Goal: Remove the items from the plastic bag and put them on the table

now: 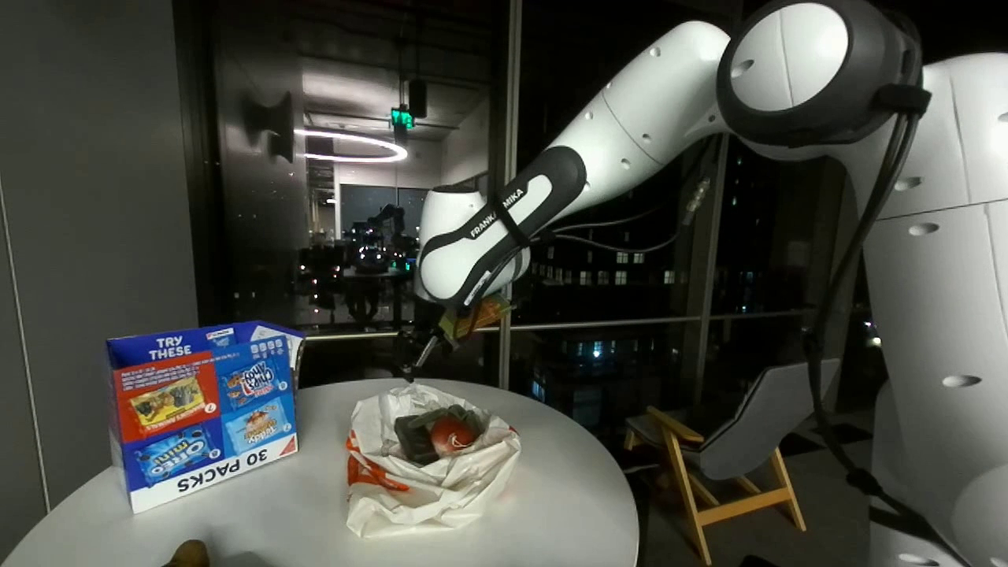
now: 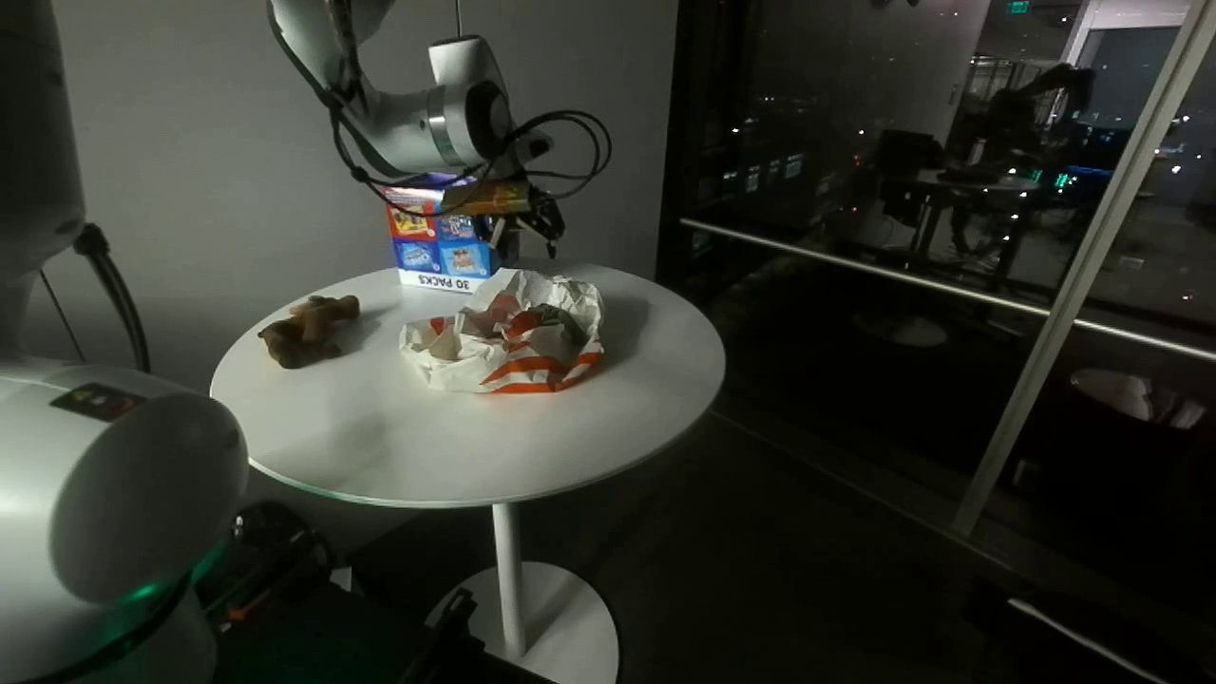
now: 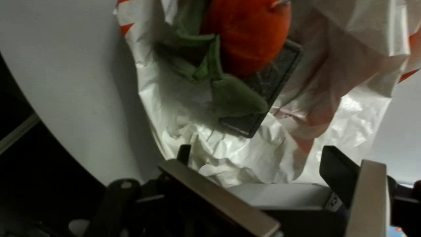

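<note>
Hand [image 3: 258, 154], fingers [image 3: 370, 197] spread wide apart, hangs tilted above the table [image 1: 567, 488], near the plastic bag [image 1: 433, 504].

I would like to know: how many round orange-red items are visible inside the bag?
1. The orange-red item lies in the bag, beside a green item and partly covering a dark slab in the wrist view. Others may be hidden underneath or by the bag.

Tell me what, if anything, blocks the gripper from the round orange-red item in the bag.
Nothing visible covers the round orange-red item from above; the plastic bag lies open around it. Coming in low, the gripper would likely meet the bag's crumpled rim.
</note>
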Available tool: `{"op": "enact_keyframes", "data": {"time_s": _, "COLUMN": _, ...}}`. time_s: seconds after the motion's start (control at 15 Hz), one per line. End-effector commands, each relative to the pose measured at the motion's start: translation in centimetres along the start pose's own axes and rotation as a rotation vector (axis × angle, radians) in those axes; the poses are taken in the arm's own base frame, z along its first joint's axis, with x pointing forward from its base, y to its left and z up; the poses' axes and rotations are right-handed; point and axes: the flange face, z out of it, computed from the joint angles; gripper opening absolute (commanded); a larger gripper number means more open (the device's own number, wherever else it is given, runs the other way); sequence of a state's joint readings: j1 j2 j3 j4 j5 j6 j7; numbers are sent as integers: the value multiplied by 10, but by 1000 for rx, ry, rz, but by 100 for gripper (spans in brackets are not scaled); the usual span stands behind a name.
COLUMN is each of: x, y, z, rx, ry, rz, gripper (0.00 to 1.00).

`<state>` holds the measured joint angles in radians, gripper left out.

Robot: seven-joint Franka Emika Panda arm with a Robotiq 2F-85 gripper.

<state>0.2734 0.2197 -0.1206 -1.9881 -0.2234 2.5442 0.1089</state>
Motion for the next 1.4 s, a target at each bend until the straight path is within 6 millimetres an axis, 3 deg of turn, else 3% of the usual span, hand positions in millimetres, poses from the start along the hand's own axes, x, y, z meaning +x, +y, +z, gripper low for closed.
{"op": "enact_keyframes", "data": {"time_s": 0.0, "x": 4, "y": -28, "z": -9, "rx": 16, "ry": -100, "rz": 13, "gripper": 100}}
{"op": "enact_keyframes", "data": {"time_s": 0.27, "x": -6, "y": -37, "z": 7, "rx": 15, "ry": -171, "rz": 31, "gripper": 100}}
{"op": "enact_keyframes", "data": {"time_s": 0.93, "x": -33, "y": -7, "z": 42, "rx": -2, "ry": -222, "rz": 119, "gripper": 100}}
{"op": "enact_keyframes", "data": {"time_s": 1.33, "x": -34, "y": -2, "z": 53, "rx": 35, "ry": -217, "rz": 137, "gripper": 100}}
